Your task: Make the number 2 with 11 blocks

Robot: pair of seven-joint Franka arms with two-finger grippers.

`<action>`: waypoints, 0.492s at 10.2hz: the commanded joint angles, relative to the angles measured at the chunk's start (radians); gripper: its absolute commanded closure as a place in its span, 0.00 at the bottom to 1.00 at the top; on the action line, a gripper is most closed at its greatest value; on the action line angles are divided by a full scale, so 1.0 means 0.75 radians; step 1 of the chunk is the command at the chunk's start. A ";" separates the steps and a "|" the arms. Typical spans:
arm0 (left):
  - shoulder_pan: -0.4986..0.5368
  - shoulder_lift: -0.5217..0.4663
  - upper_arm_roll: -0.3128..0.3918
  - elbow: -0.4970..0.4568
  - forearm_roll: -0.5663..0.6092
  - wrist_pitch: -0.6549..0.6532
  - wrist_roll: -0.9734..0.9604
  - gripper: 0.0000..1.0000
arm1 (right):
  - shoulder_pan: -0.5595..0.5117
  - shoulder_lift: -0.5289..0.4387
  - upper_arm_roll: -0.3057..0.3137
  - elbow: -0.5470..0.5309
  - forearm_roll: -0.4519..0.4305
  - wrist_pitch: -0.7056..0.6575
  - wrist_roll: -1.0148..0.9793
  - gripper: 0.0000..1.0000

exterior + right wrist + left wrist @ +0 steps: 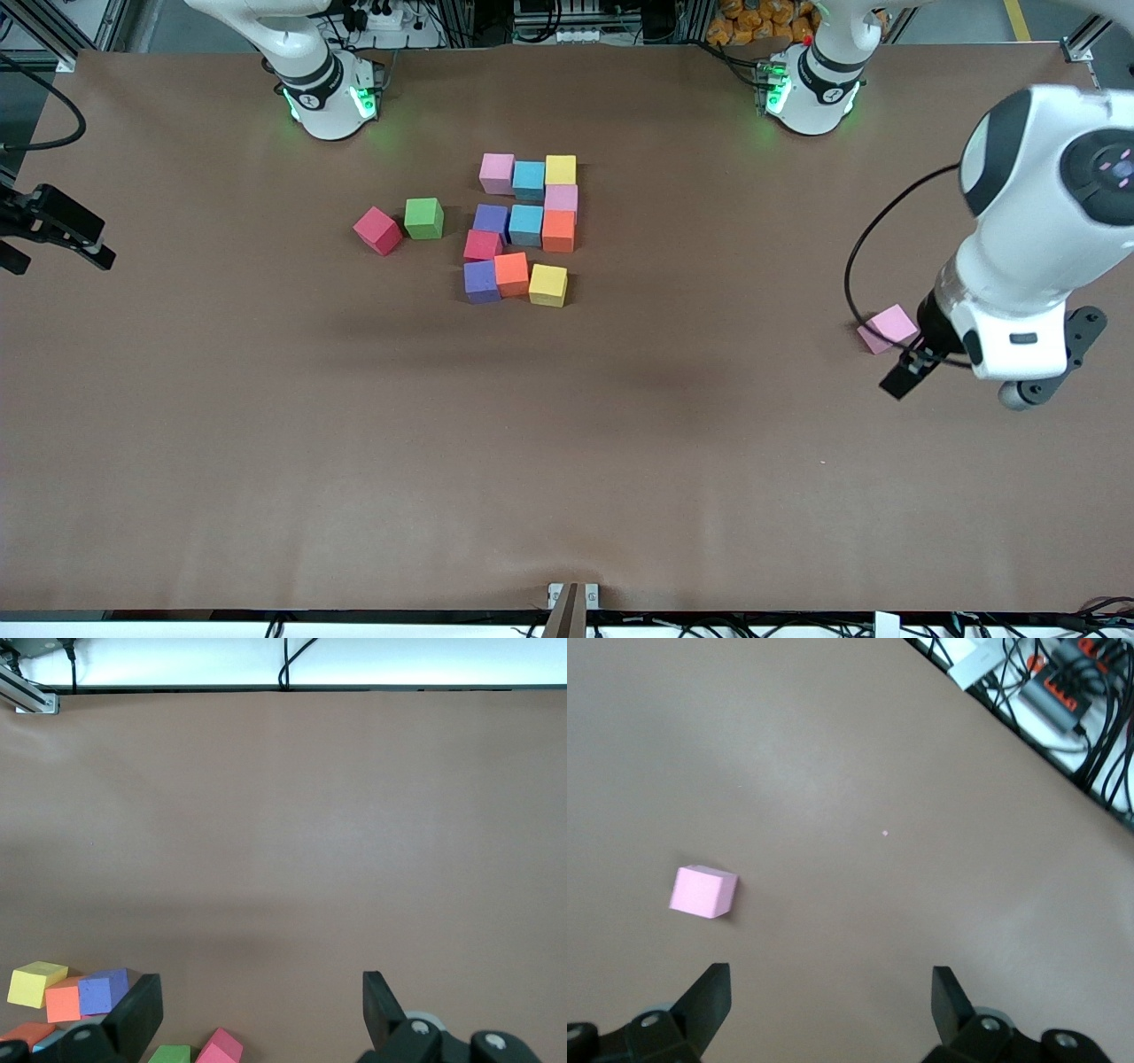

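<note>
Nearest the front camera among the things on the table is a loose pink block (888, 328) (702, 892) at the left arm's end, lying alone on the brown table (567, 461), well apart from the rest. Farther from the camera, in the middle of the table, the number 2 (524, 229) stands finished in eleven adjoining blocks: pink, cyan and yellow in the row closest to the bases, then pink, then purple, cyan and orange, then red, and purple, orange and yellow in the row closest to the camera. Beside it, toward the right arm's end, sit a green cube (423, 218) and a spare red cube (377, 230), almost touching. The left gripper (912, 366) (831, 997) hangs high above the table, wrist bent downward, fingers spread wide and empty. The right gripper (55, 232) (262, 1005) waits at its end of the table, fingers likewise apart, holding nothing.
</note>
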 commanded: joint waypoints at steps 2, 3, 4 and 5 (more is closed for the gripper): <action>-0.006 -0.313 0.057 -0.304 -0.089 -0.004 0.312 0.00 | -0.036 0.006 0.001 0.003 0.007 -0.019 -0.011 0.00; -0.012 -0.392 0.081 -0.365 -0.109 -0.004 0.424 0.00 | -0.056 0.024 0.003 0.001 0.009 -0.022 -0.013 0.00; -0.023 -0.462 0.108 -0.400 -0.152 -0.012 0.549 0.00 | -0.065 0.047 0.003 0.003 0.013 -0.020 -0.011 0.00; -0.069 -0.509 0.175 -0.403 -0.172 -0.052 0.667 0.00 | -0.067 0.059 0.003 0.003 0.011 -0.020 -0.011 0.00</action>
